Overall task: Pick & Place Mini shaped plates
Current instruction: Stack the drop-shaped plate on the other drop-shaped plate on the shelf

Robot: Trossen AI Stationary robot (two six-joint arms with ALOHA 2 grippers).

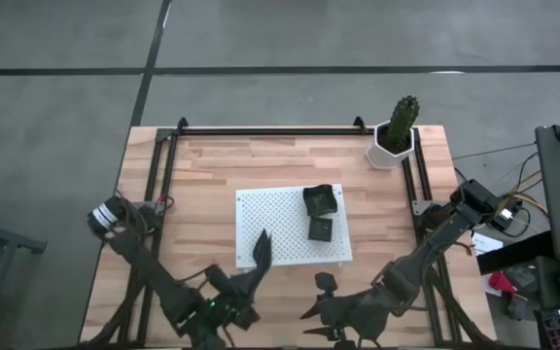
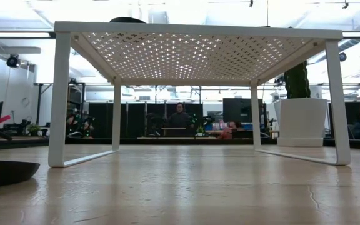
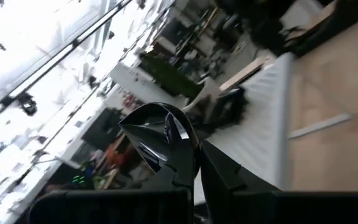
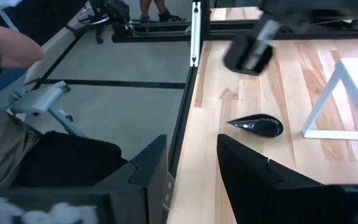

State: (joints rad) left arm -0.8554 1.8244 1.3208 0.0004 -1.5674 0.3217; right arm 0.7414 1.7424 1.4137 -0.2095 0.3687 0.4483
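Wood table (image 1: 212, 185) carries white board (image 1: 290, 226); left fingers (image 3: 185, 162) pinch teardrop plate (image 3: 160, 134), right fingers (image 4: 191, 168) parted, empty.

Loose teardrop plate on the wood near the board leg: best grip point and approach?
Probably the teardrop plate by the rim of its wide rounded end, from above, one finger inside, one outside. It lies flat on the table, so a side approach finds little edge; the pointed tip looks too narrow.
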